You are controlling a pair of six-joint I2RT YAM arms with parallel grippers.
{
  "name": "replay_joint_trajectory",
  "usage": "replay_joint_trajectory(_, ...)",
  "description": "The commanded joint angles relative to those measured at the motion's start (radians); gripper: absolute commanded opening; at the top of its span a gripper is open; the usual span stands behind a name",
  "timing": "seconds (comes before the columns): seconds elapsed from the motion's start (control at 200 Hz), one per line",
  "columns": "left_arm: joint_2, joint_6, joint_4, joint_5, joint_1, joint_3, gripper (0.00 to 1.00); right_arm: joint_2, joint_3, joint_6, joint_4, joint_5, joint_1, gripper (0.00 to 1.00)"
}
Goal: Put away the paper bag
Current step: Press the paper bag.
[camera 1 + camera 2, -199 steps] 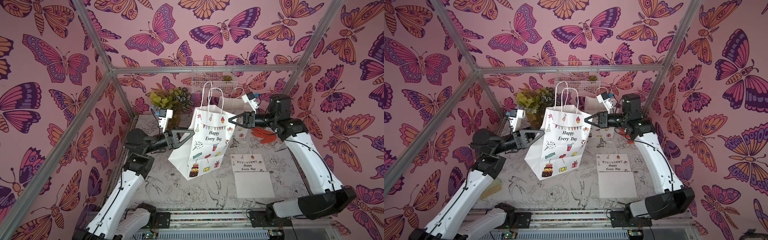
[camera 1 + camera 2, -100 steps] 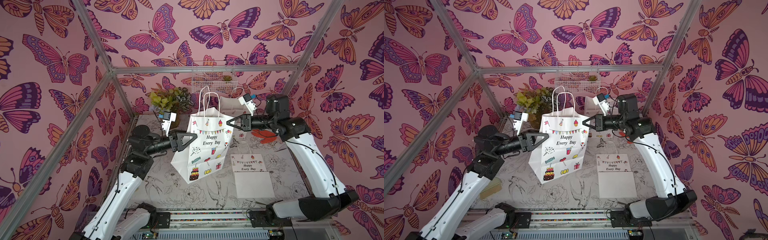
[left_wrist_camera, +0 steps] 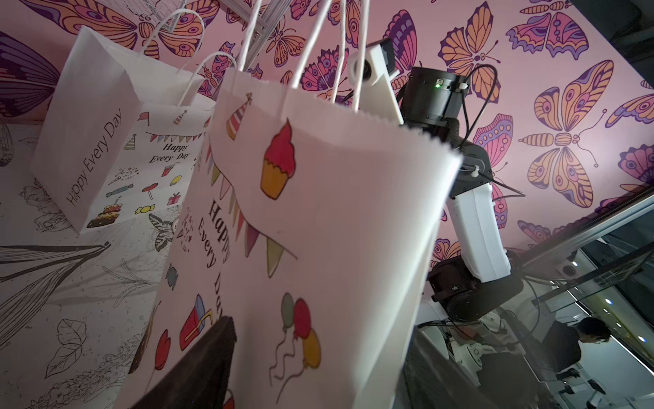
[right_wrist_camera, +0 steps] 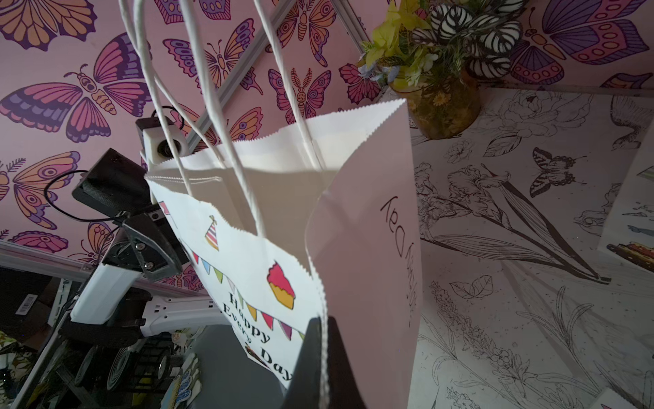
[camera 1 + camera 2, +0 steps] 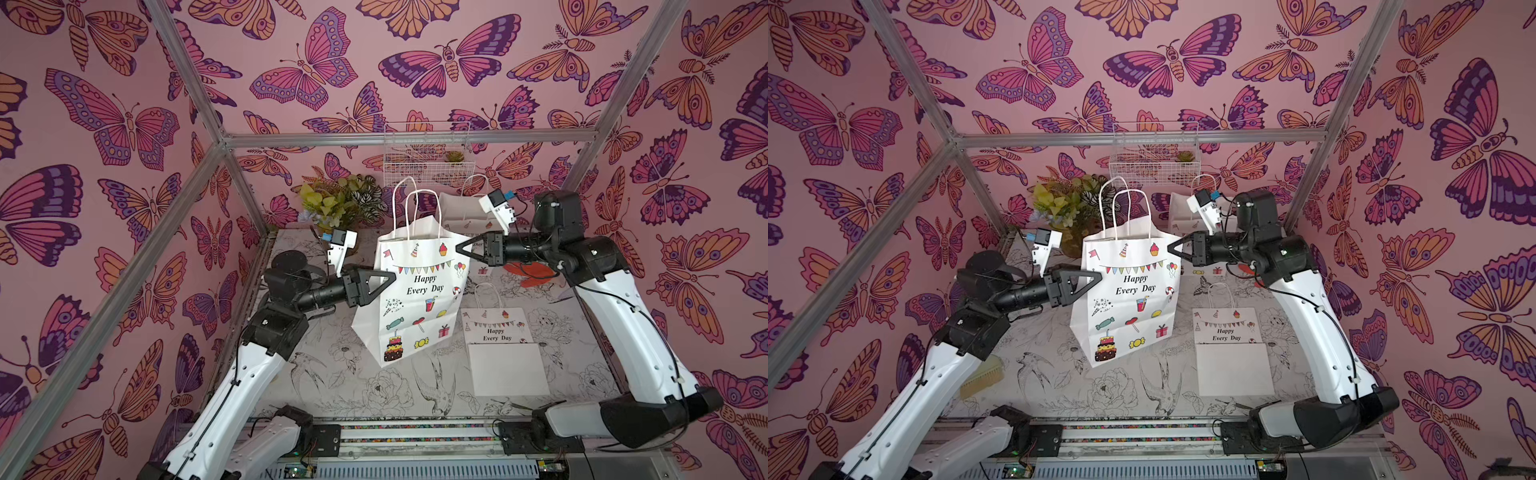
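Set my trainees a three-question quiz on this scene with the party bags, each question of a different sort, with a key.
1. True or false: the right gripper has its jaws open, clear of the lifted bag.
2. Where is the folded bag? A in the wire basket; B flat on the table; C leaning on the plant.
3. How many paper bags are in view?
Key: 1 false, the jaws are shut on the bag. 2 B. 3 three, counting the standing bag at the back.
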Motion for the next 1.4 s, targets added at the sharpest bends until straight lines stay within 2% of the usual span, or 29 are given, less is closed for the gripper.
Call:
replay_joint_trajectory(0.0, 0.009, 0.043, -0.029, -0.018, -0.014, 0.015, 0.73, -0.025, 0.025, 0.015, 0.012, 0.025, 0.009, 0.00)
replay_joint_trajectory(0.175, 0.018, 0.068, -0.050, -0.046, -0.026, 0.005, 0.72, -0.035, 0.005, 0.061, 0.052, 0.027, 0.022, 0.00)
replay_joint_trajectory(0.34, 0.024, 0.074, -0.054, -0.057, -0.031, -0.003, 0.67, -0.033, -0.005, 0.076, 0.057, 0.031, 0.041, 0.00)
replay_joint_trajectory(0.571, 0.025, 0.084, -0.063, -0.067, -0.031, -0.005, 0.50, -0.041, -0.016, 0.103, 0.081, 0.031, 0.043, 0.00)
replay_joint_trajectory(0.946, 0.022, 0.085, -0.072, -0.068, -0.031, -0.007, 0.29, -0.057, -0.027, 0.097, 0.074, 0.045, 0.043, 0.00)
replay_joint_trajectory(1.176, 0.029, 0.039, -0.033, -0.023, -0.027, -0.002, 0.09, -0.082, -0.033, 0.088, 0.077, 0.058, 0.038, 0.19)
replay_joint_trajectory(1.297, 0.033, -0.005, 0.020, 0.009, 0.008, -0.019, 0.04, -0.105, -0.040, 0.086, 0.079, 0.033, 0.003, 0.40)
replay_joint_trajectory(1.397, 0.045, -0.106, 0.152, 0.084, 0.063, -0.056, 0.03, -0.134, -0.068, 0.108, 0.105, -0.002, -0.067, 0.62)
